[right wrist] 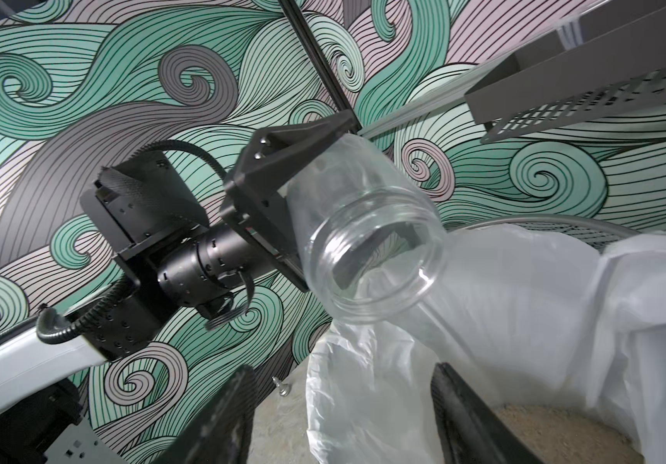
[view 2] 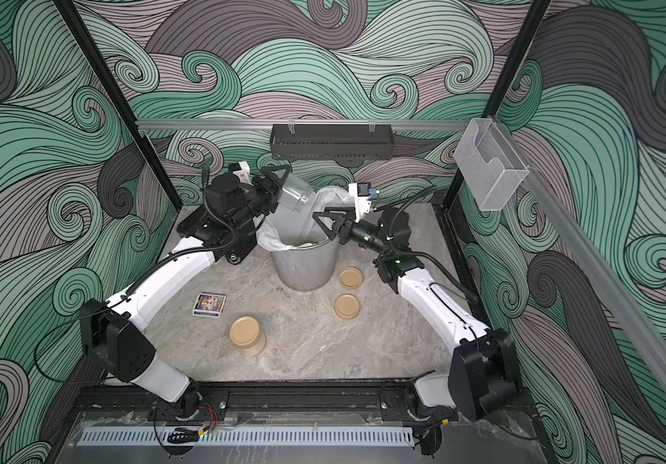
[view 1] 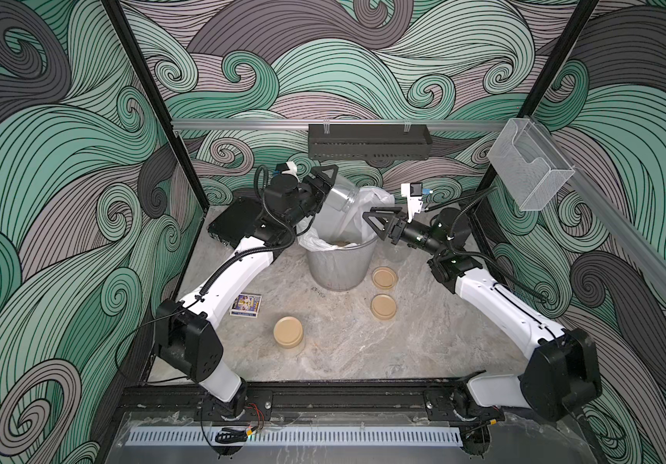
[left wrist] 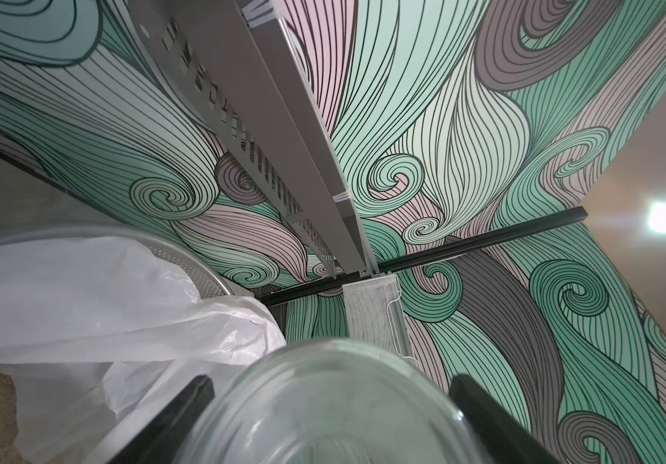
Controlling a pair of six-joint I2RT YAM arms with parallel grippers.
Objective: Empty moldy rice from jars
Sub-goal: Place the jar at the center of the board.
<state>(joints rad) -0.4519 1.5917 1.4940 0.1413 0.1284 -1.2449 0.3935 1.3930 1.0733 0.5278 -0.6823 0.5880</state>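
Right wrist view: the left claw [right wrist: 363, 189] was clamped across the body of a clear jar [right wrist: 367, 241]. The jar was tilted with its open mouth toward the white liner [right wrist: 524, 305] of the mesh wastebasket [view 1: 339, 269], and nothing showed inside it. Moldy rice [right wrist: 544, 434] lay as a beige heap low in the liner. The right claw [right wrist: 341, 373] stood wide apart over the basket rim, holding nothing.

In both top views the wastebasket stood near the rear edge of the table [view 1: 363, 349], about mid-width. A tan lid [view 1: 384, 278] lay flat just beside it toward the right edge, and a second lid [view 1: 383, 307] lay nearer the front. A lidded jar [view 1: 288, 331] stood upright left of centre toward the front edge; its contents could not be told.
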